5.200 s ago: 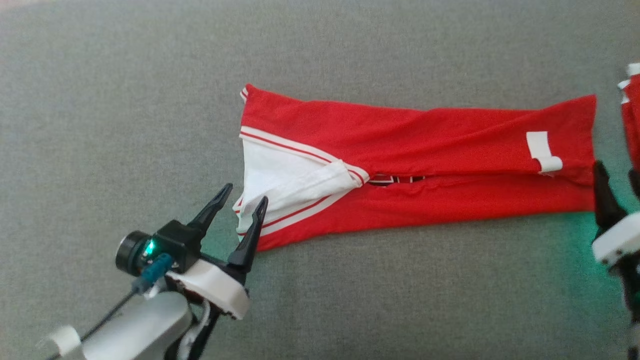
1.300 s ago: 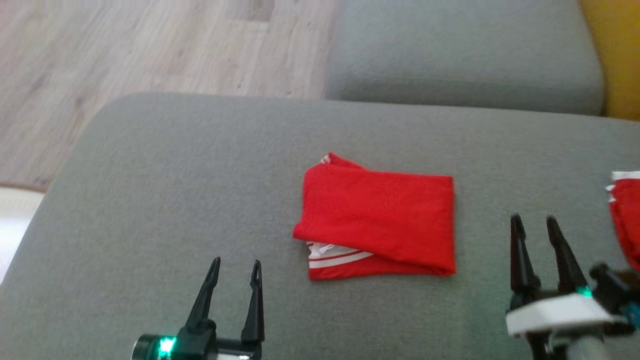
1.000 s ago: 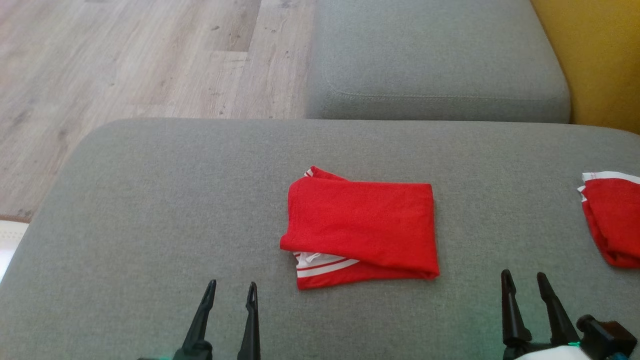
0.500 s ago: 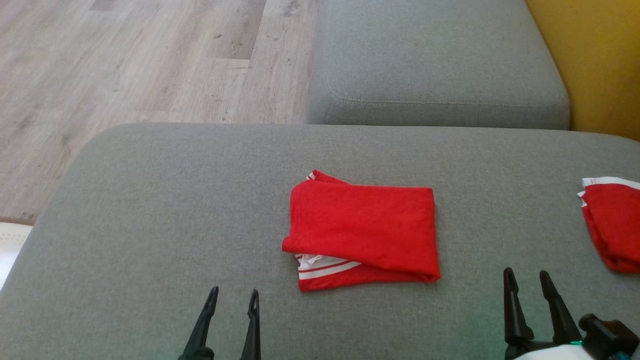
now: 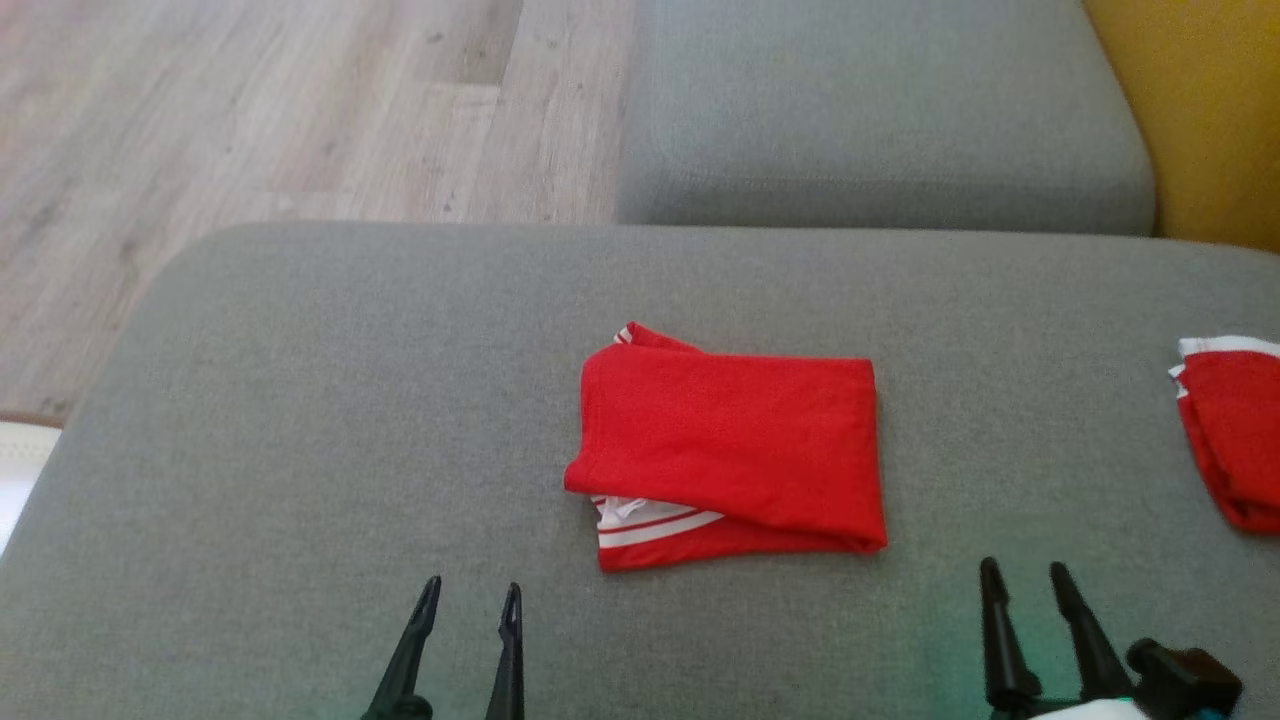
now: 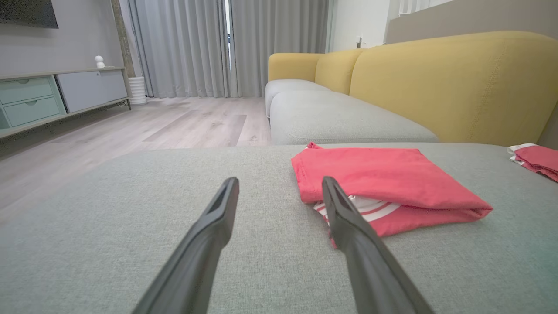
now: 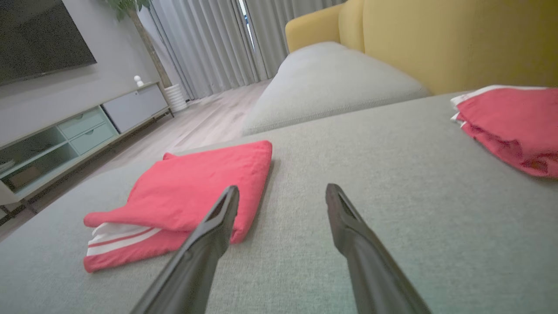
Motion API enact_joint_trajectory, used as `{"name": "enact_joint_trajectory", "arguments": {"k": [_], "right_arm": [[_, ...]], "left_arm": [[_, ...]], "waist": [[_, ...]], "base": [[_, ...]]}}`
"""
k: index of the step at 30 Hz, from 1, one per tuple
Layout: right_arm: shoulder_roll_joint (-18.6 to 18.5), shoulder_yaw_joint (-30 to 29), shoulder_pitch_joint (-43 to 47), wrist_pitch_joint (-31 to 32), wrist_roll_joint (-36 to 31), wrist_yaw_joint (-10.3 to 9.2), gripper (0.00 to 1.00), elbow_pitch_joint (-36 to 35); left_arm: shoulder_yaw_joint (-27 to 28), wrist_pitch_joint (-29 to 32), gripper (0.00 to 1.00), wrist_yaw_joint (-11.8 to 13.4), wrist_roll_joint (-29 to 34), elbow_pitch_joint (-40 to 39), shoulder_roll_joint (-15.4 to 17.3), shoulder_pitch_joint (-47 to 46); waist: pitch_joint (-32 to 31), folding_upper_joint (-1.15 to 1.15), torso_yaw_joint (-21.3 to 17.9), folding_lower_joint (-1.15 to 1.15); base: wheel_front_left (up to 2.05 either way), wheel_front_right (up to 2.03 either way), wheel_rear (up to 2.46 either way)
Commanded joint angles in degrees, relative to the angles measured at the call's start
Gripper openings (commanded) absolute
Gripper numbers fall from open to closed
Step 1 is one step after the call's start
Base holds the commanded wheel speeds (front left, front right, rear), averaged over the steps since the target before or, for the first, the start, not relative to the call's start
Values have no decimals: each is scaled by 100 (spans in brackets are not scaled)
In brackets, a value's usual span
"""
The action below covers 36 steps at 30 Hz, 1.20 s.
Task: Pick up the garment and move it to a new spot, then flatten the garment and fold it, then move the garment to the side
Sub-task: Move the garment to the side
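Stretched long seconds ago, the red-and-white shirt [image 5: 730, 445] is now lying folded on the grey sofa cushion [image 5: 300, 450]. Left gripper [image 5: 472, 585] and right gripper [image 5: 1024, 566] are hovering nearby, both spread wide and empty.

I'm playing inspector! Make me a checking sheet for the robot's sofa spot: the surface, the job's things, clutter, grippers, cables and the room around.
Surface: grey sofa cushion, smooth.
Job's things: red garment, folded into a rectangle, white stripes peeking out at its near left corner, lying mid-cushion.
Clutter: second red garment at the cushion's right edge.
Grippers: left gripper and right gripper both open, holding nothing, apart from the folded garment.
Cables: nothing seen.
Surroundings: wooden floor, yellow sofa back, grey curtains, sideboard.
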Motion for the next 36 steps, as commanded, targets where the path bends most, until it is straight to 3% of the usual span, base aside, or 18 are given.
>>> {"name": "enact_joint_trajectory", "arguments": {"k": [1, 7, 15, 23, 24, 26, 32, 36], "right_arm": [[-40, 212, -321, -70, 6, -5, 100, -86], [-175, 676, -961, 43, 665, -5, 100, 540], [-277, 777, -2301, 1604, 2516, -5, 100, 1187], [-357, 894, -3042, 2442, 3222, -5, 100, 1758], [-357, 946, -3096, 2505, 3270, -5, 87, 1794], [-345, 1028, -3165, 2571, 3398, -5, 0, 1802], [-618, 1163, -3200, 2359, 3401, -5, 0, 1721], [-1149, 1217, -3174, 2241, 3174, -5, 0, 1497]], "left_arm": [[163, -55, 100, -11, 67, -182, -92, -225], [41, -55, 100, 19, 78, -178, -94, -317], [-185, -55, 100, 156, 24, -245, -95, -755], [-376, -55, 100, 256, -70, -178, -96, -1056], [-398, -55, 100, 271, -86, -169, -96, -1086], [-434, -55, 100, 305, -116, -157, -96, -1135], [-438, -55, 100, 409, -164, -167, -96, -1164], [-375, -55, 100, 426, -133, -184, -96, -1174]], "waist": [[148, 0, 4, 0], [574, 0, 43, 0], [1249, 0, 89, 0], [1489, 0, 210, 0], [1505, 0, 229, 0], [1528, 0, 256, 0], [1578, 0, 128, 0], [1660, 0, -240, 0]], "base": [[0, 0, 0], [0, 0, 0], [0, 0, 0], [0, 0, 0], [0, 0, 0], [0, 0, 0], [0, 0, 0], [0, 0, 0]]}}
